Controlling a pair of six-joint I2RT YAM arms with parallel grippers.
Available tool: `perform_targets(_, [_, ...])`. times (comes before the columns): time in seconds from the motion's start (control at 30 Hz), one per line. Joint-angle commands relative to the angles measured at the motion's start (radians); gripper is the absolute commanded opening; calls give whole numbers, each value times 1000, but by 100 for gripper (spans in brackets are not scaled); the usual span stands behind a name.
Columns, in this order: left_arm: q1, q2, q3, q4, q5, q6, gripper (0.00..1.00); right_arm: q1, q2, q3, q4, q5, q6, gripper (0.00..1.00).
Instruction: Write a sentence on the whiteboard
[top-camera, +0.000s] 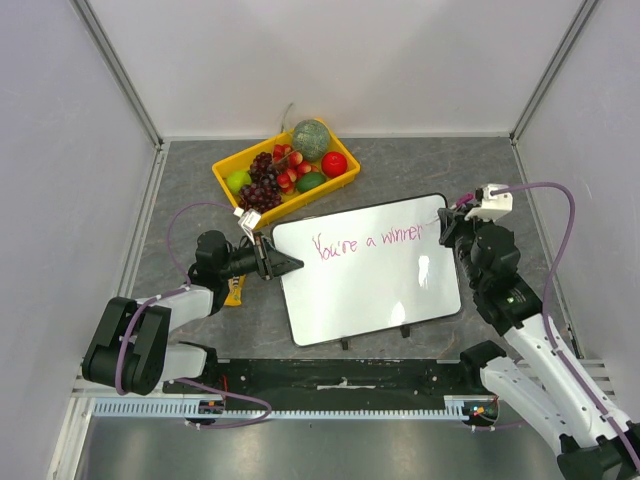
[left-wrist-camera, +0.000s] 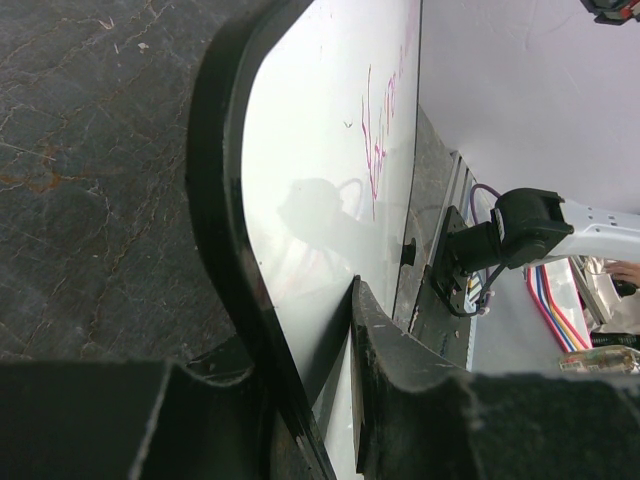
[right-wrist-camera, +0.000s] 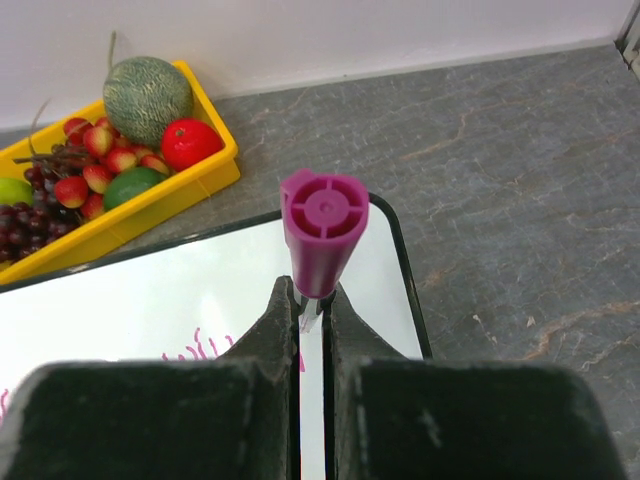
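Light: bright, diffuse, from overhead in all 3 views; shadows faint and soft-edged. The glossy white rectangular whiteboard (left-wrist-camera: 330, 200) mirrors a dark arm silhouette in left wrist view. The left gripper's black fingers (left-wrist-camera: 420, 400) sit close to lens, soft. The purple plastic marker (right-wrist-camera: 322, 225) is sharp in right wrist view.

- My left arm (top-camera: 140, 330) folds low by its base, and the forearm lies out toward 3 o'clock in the overhead view.
- My left gripper (top-camera: 283, 265) points to 3 o'clock, jaws clamped across the whiteboard (top-camera: 370, 285) edge.
- My right arm (top-camera: 525, 320) stretches toward 11 o'clock.
- My right gripper (top-camera: 443, 228) faces 9 o'clock, jaws pinched on the marker (right-wrist-camera: 322, 230).
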Motion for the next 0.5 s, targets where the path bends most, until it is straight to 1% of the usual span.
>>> perform_targets(0.0, [-28, 17, -13, -61, -41, 187, 2, -6, -35, 44, 2, -21, -16, 0])
perform_targets(0.47, [-29, 20, -12, -61, -44, 186, 2, -5, -15, 43, -4, -47, -24, 0])
